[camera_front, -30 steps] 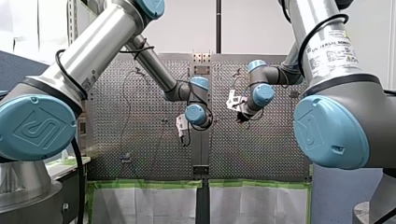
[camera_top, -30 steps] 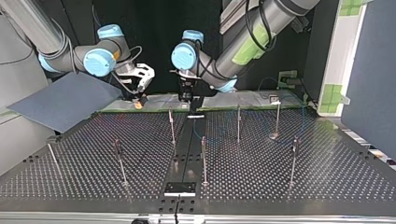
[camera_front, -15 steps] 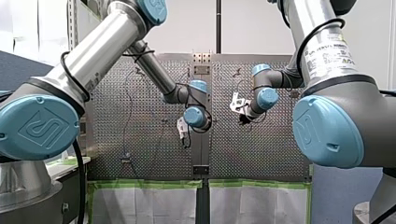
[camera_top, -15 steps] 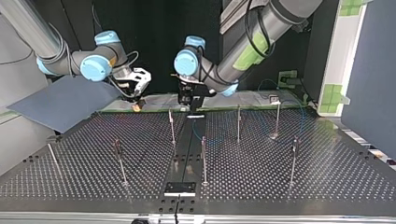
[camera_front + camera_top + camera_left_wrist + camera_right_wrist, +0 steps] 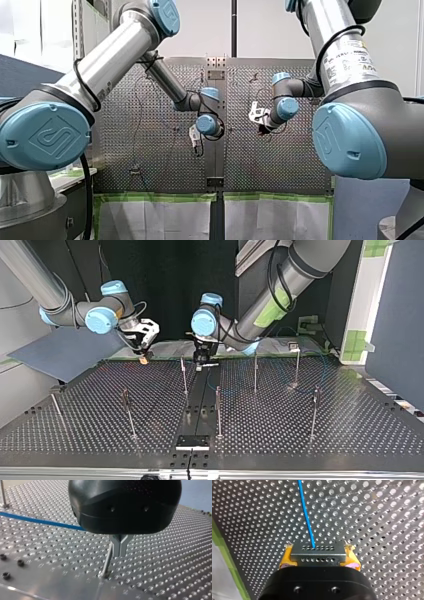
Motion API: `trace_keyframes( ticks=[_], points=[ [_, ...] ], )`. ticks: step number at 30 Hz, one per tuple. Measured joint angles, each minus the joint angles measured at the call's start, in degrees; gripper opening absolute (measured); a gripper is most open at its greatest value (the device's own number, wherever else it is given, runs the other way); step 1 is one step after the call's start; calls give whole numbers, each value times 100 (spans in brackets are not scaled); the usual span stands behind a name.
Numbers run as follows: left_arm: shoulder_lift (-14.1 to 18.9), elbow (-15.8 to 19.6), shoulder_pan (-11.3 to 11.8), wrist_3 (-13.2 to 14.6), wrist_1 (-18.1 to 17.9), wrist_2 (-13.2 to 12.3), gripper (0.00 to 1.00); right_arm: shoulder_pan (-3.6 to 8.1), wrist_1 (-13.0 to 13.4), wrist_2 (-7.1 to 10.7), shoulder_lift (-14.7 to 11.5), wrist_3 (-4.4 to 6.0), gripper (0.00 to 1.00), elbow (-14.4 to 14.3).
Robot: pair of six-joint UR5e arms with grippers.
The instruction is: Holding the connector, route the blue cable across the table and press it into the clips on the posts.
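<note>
Perforated table [image 5: 300,430]: bare shiny metal, dimpled with holes. Posts [image 5: 218,412]: thin polished metal rods. Blue cable [image 5: 308,522]: smooth, slightly glossy plastic jacket. Connector [image 5: 317,553]: matt grey metal, drilled face. My right gripper [image 5: 319,558]: yellow rubbery-looking pads [image 5: 285,558], ragged edges. My left gripper [image 5: 119,553]: glossy black plastic shell, satin metal fingers [image 5: 115,546]. Board [image 5: 65,347] at top view's 9 o'clock: matt blue-grey.

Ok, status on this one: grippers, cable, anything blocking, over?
Right gripper shut on grey perforated metal connector. Thin blue cable runs out ahead of it. Left gripper shut on the cable, beside thin metal post. No obstruction seen.
</note>
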State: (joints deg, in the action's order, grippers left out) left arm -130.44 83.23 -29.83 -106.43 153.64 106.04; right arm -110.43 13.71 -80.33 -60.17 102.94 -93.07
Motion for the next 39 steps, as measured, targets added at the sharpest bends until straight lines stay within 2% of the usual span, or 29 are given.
trace_keyframes(
  ticks=[8, 15, 16, 17, 18, 20, 21, 22, 23, 24, 26, 27, 28, 29, 30, 31, 35, 39],
  points=[
    [-8, -261, 221, -8, 50, -209, 0, 92, -1, 14, 21, 30, 0, 250],
    [-3, -482, 309, -4, 210, -259, 0, 182, 20, 45, 37, 21, 0, 382],
    [-3, -492, 312, -3, 225, -258, 4, 197, 40, 60, 41, 20, 0, 389],
    [-3, -500, 312, 0, 249, -254, 11, 206, 59, 75, 44, 19, 0, 393],
    [-3, -504, 309, 7, 274, -249, 11, 215, 79, 91, 46, 18, 0, 395],
    [-2, -509, 296, 56, 342, -218, 29, 227, 135, 121, 49, 10, 0, 399],
    [-2, -509, 289, 86, 373, -197, 29, 230, 164, 131, 50, 9, 0, 399],
    [-2, -509, 280, 115, 406, -173, 42, 231, 202, 143, 51, 9, 0, 399],
    [-2, -510, 269, 154, 456, -132, 50, 231, 230, 150, 53, 8, 0, 399],
    [-2, -510, 260, 184, 494, -95, 50, 231, 254, 155, 56, 8, 0, 399],
    [-1, -510, 238, 262, 588, 1, 73, 229, 290, 161, 59, 9, 0, 399],
    [-1, -510, 227, 299, 634, 45, 73, 229, 299, 162, 59, 8, 0, 399],
    [0, -511, 219, 332, 680, 92, 84, 228, 310, 163, 59, 7, 0, 399],
    [0, -511, 207, 370, 739, 153, 90, 224, 325, 161, 59, -1, 0, 400],
    [1, -511, 198, 391, 784, 197, 90, 218, 347, 157, 59, -17, 0, 402],
    [3, -511, 189, 406, 830, 242, 100, 208, 388, 152, 60, -52, 0, 404],
    [13, -511, 127, 479, 1038, 450, 100, 188, 529, 146, 87, -178, 0, 406],
    [65, -509, -13, 502, 1246, 585, 100, 211, 679, 162, 213, -202, 0, 408]
  ],
)
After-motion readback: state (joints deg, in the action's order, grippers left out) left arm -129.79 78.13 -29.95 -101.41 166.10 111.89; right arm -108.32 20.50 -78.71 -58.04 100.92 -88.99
